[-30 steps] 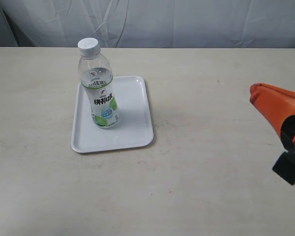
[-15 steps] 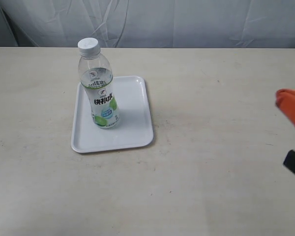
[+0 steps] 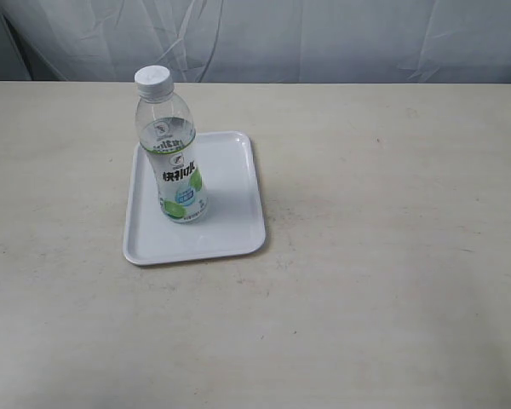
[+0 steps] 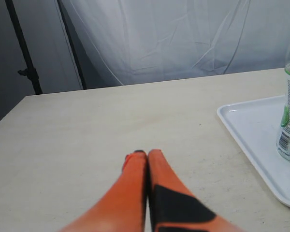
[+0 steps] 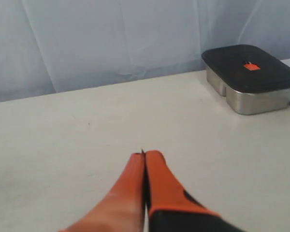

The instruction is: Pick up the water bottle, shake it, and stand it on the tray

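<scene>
The water bottle (image 3: 172,153) stands upright on the tray (image 3: 238,200), toward its left half, white cap on top. Its white-and-green label carries large dark characters, with a small blue patch below them; the smaller print is too fine to read. The tray lies flat on the pale table (image 3: 375,273), in front of a white curtain (image 3: 324,38).

In the left wrist view the left gripper (image 4: 146,153) has its orange fingers pressed together on nothing, with bare table between it and the tray's rim. The right gripper (image 5: 144,155) is likewise closed and empty, over bare table, well apart from a metal box (image 5: 249,79) with a black lid.

One bottle, one tray, one box, two grippers.
</scene>
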`<state>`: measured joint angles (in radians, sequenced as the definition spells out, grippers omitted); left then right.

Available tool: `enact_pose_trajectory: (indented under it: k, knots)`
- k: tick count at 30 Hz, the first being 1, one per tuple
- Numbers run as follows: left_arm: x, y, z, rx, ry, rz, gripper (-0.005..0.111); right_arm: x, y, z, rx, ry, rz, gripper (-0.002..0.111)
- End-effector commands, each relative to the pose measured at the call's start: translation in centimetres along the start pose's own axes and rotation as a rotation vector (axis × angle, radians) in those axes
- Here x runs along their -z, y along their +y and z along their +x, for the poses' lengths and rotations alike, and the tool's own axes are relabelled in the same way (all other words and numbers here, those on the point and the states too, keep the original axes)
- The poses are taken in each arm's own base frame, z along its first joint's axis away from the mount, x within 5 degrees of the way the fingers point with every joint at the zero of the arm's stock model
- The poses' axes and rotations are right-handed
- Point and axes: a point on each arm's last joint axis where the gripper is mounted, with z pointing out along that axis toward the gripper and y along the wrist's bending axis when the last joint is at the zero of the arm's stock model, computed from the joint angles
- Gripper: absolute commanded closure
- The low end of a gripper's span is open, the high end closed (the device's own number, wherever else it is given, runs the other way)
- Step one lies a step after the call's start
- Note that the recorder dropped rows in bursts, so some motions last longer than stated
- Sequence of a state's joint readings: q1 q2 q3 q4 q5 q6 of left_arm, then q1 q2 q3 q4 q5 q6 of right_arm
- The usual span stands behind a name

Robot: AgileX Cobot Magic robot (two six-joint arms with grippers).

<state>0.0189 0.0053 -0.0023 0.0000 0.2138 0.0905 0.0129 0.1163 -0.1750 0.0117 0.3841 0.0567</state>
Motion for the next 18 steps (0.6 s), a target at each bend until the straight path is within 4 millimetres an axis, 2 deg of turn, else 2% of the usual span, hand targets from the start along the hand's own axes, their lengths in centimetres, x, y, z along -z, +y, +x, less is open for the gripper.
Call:
enact_pose_trajectory:
  k: [1, 12, 18]
  knots:
    - [0.0, 0.0, 0.0, 0.0, -0.01, -0.001, 0.106, 0.2, -0.3, 1.5, -0.017, 0.029, 0.044, 0.109]
    - [0.0, 0.0, 0.0, 0.001, -0.012, -0.001, 0.106, -1.1, -0.5, 5.1, -0.052, 0.08, 0.037, 0.109]
    - [0.0, 0.0, 0.0, 0.002, -0.012, -0.001, 0.106, -1.2, -0.5, 4.8, 0.012, 0.044, 0.035, 0.109]
